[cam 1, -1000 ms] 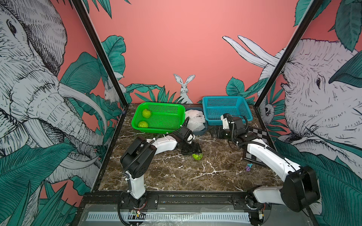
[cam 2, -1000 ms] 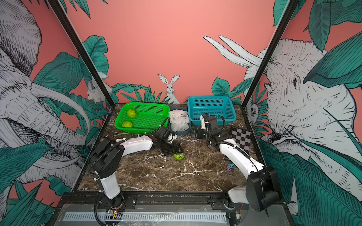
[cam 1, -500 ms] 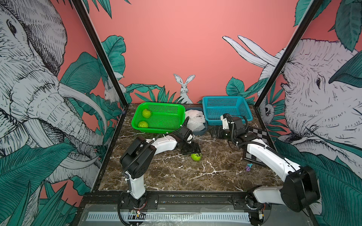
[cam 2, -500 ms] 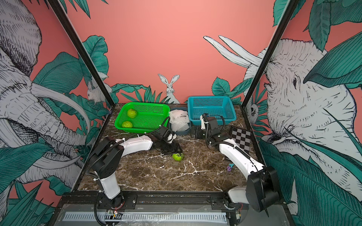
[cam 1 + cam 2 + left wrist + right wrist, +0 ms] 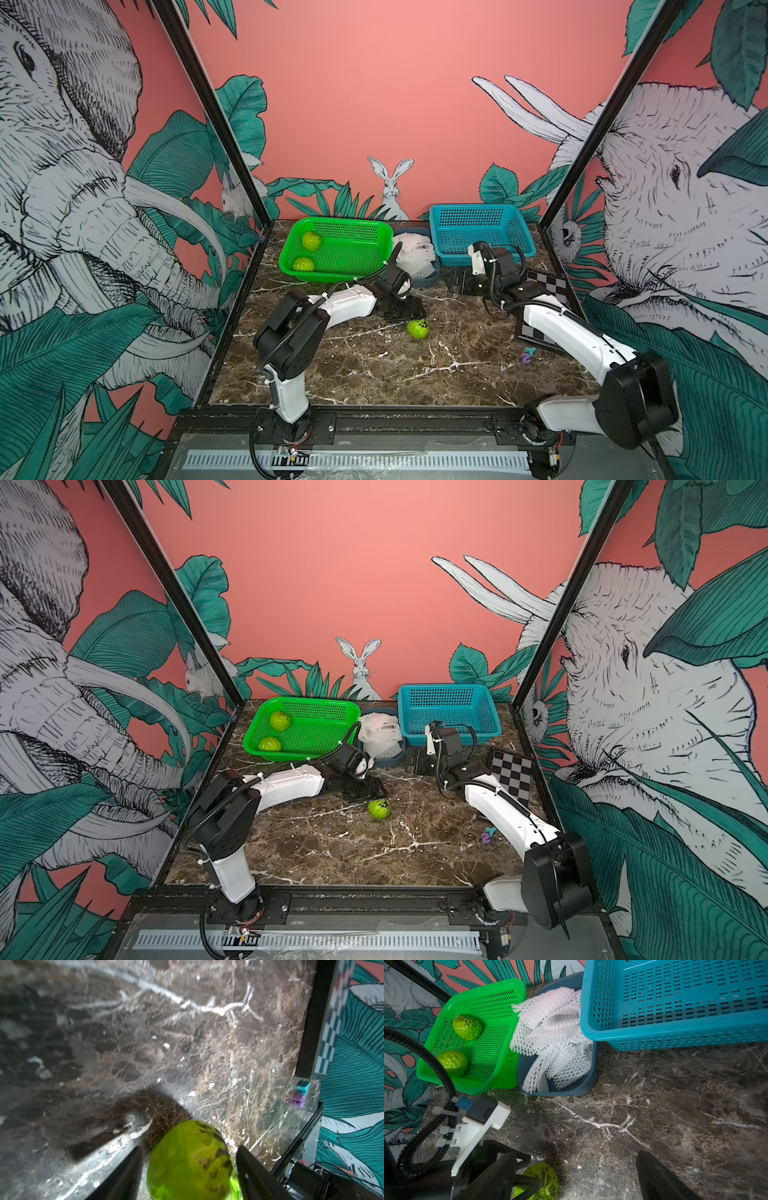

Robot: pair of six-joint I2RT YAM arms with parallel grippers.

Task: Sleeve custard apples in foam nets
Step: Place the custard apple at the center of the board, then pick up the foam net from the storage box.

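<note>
- Resting on the dark marble table (image 5: 374, 374), near its middle, is one loose custard apple (image 5: 417, 328), lime-green with dark blotches.
- The left gripper (image 5: 188, 1148) lies low, with its two black fingers on either side of this fruit. Slim gaps show, so it looks open and not squeezing.
- The right gripper (image 5: 576, 1154) is spread wide and empty, near the grey-blue tub (image 5: 571, 1091).
- White foam nets (image 5: 554, 1039) are heaped in that tub, between the green basket (image 5: 471, 1088) and the blue basket (image 5: 675, 1032).
- Two other custard apples (image 5: 467, 1026) sit in the green basket.
- The fruit is round and bumpy, likely firm yet easily bruised, and apt to roll. It is best held gently across its widest part.
- The nets look feather-light, soft and stretchy. One is best pinched by the edge of an open end.
</note>
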